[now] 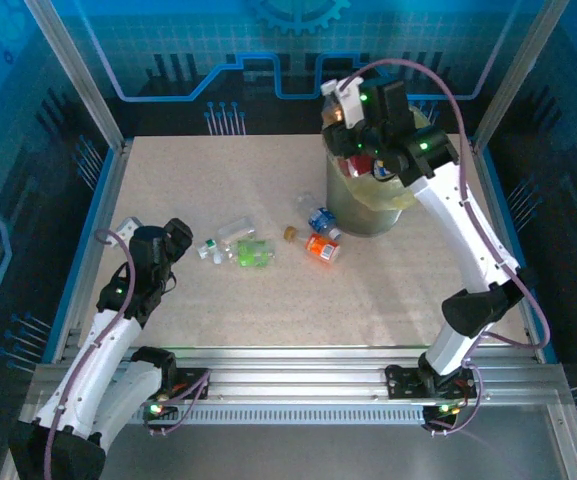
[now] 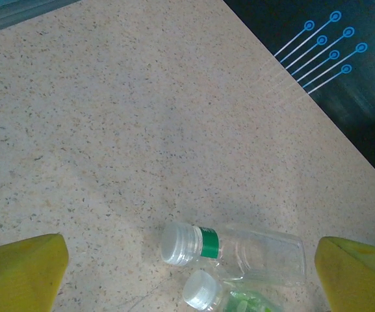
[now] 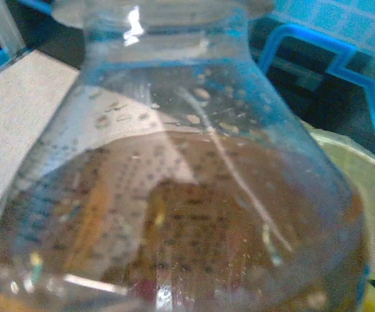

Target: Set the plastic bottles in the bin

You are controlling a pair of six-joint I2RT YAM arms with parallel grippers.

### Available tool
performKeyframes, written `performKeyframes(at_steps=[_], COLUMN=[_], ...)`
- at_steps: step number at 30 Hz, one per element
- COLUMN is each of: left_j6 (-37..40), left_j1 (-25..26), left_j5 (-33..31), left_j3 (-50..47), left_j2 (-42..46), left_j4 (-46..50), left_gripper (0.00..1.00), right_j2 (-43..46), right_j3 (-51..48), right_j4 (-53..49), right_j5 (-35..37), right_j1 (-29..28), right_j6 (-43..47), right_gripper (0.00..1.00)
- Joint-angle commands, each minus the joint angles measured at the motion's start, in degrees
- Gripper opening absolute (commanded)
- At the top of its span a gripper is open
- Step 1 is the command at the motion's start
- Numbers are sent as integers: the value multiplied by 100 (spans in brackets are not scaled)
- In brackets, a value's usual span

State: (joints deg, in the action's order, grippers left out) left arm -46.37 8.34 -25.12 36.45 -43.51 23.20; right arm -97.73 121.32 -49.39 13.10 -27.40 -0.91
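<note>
Right gripper (image 1: 346,118) is clamped tight on a clear bottle (image 3: 174,195), held up over the far rim of the bin (image 1: 360,208). On the right wrist camera its orange-brown label carries rows of small print, too blurred to read (I'm seeing it through the plastic), and the bin's yellowish liner edge sits just behind it on the right. Left gripper (image 2: 190,250) has its yellow fingers (image 2: 21,270) spread wide, holding nothing, well above the table (image 2: 142,117). A white-capped green-band bottle (image 2: 245,250) lies between the fingers, with a green-label bottle (image 2: 223,299) just beside it; I can't make out a brand on either. From above, a blue-label bottle (image 1: 323,221) and an orange-label bottle (image 1: 322,248) lie just beside the bin's near-left wall, with a small brown cap (image 1: 291,234) next to them.
</note>
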Motion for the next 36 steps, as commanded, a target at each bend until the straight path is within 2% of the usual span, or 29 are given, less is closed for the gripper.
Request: performKeyframes(at_steps=[1, 10, 25, 36], left_j6=[154, 189, 220, 264], left_j1=[-57, -60, -60, -61], left_j5=[164, 183, 145, 175], left_j3=[46, -3, -49, -34], left_j2=[-17, -21, -24, -145], left_j4=[-146, -158, -175, -241], left_gripper=[99, 99, 99, 99], right_j2=[-300, -1042, -1469, -1327], right_j3=[365, 784, 419, -80], right_j4=[104, -142, -529, -549], right_j5=[-14, -552, -591, -500], right_j1=[380, 1302, 1434, 1421], right_j6=[-834, -2337, -2608, -2564], right_gripper=[34, 36, 45, 65])
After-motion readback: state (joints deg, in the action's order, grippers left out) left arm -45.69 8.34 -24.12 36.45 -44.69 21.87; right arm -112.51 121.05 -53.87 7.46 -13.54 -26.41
